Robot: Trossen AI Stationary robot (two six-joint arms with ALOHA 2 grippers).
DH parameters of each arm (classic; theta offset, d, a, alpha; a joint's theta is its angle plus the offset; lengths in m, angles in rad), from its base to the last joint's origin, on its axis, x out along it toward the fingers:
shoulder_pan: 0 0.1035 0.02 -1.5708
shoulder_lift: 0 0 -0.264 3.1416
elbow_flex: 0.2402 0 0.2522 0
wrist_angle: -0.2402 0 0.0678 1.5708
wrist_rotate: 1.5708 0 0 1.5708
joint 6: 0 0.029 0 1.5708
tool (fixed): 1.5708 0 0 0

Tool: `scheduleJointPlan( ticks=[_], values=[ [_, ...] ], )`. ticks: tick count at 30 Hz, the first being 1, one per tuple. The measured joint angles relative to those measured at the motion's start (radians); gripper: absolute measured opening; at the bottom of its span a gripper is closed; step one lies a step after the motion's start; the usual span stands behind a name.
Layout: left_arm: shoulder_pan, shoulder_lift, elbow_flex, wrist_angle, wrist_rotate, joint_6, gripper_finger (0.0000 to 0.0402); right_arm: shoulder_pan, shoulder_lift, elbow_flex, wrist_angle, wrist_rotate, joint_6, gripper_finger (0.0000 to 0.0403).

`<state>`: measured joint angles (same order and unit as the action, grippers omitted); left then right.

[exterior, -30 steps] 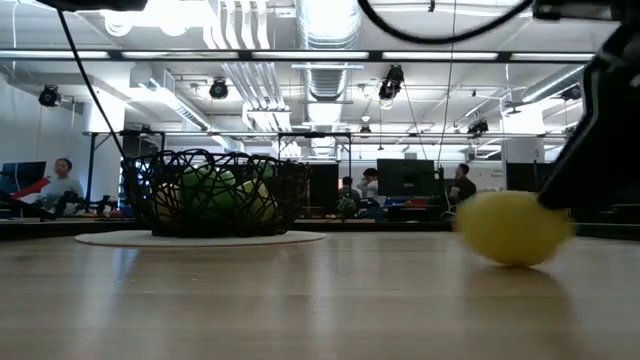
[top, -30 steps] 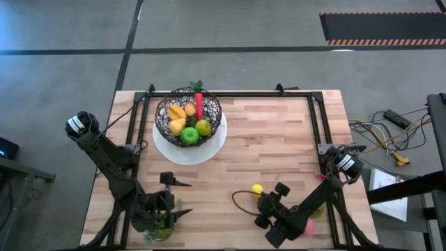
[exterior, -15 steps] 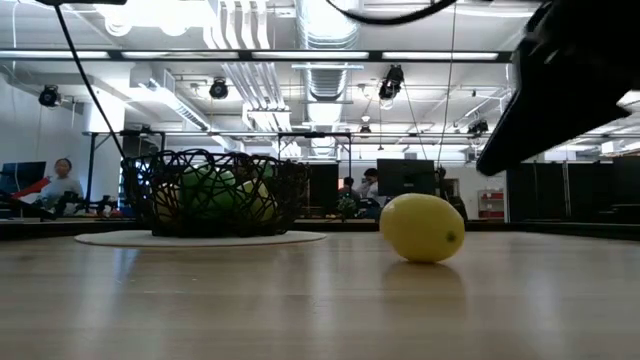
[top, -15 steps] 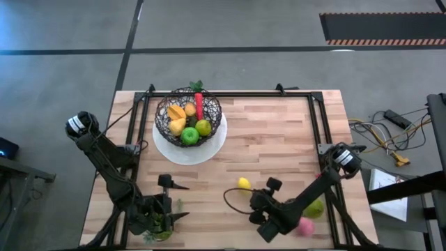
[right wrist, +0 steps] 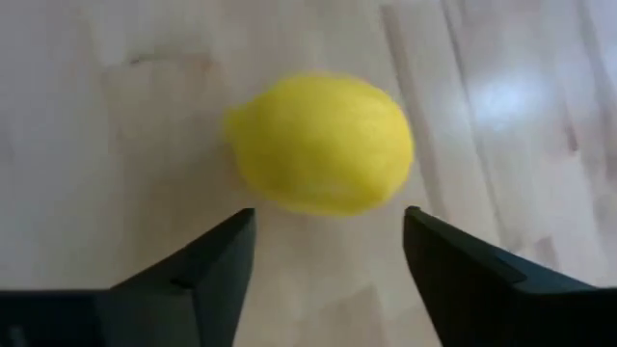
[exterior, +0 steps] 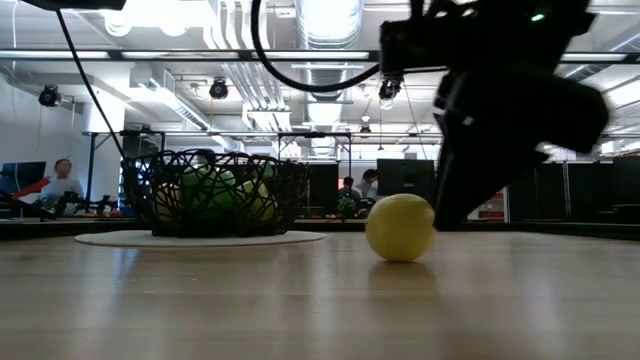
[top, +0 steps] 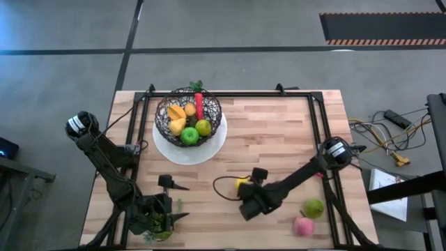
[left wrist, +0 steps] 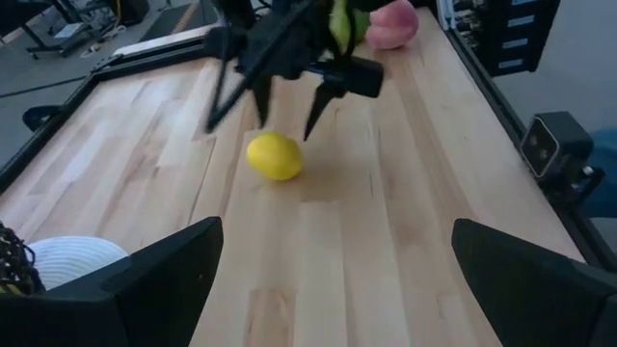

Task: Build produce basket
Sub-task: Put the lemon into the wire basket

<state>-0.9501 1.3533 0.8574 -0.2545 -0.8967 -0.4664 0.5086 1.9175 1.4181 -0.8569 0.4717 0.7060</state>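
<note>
the right tool (right wrist: 328, 260) hangs low over the front middle of the table (top: 279, 139), its two dark fingers (left wrist: 323, 101) not yet spread wider than the yellow lemon (right wrist: 323, 143) and gripping nothing. the lemon lies on the wood just ahead of the fingertips, lined up with the gap between them but not yet inside it. the step in hand looks like the approach to a pick of this lemon. the next move calls for pushing the tool forward and down until the fingers straddle the fruit, then closing gently; a round, smooth piece like this can roll off if one finger nudges it first.

near the table's front right corner, in front of the right arm, a pink fruit (top: 303, 225) and a green fruit (top: 314, 208) lie close together, waiting their turn. the left tool (top: 175, 201) sits parked at the front left, fingers wide apart and empty, beside a small green potted plant (top: 159, 224).

farther back on the left, the dark wire basket (top: 189, 115) stands on a flat white plate (top: 212, 143). it already holds several pieces: orange, yellow, two green, and a red piece with a green top. so the task seems well along, with three pieces outside the basket, which stands well apart from the lemon.
</note>
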Motion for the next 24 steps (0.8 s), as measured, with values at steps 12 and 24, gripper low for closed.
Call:
scheduleJointPlan(
  ticks=[12, 24],
  values=[
    [0.001, 0.001, -0.009, 0.001, 0.011, -0.001, 0.0391, -0.067, 0.052, -0.001, 0.245, 0.000, -0.491, 0.0269],
    [0.001, 0.002, -0.070, 0.010, 0.014, -0.071, 0.0391, -0.105, 0.106, -0.002, 0.485, -0.003, -0.605, 0.0246]
  ],
)
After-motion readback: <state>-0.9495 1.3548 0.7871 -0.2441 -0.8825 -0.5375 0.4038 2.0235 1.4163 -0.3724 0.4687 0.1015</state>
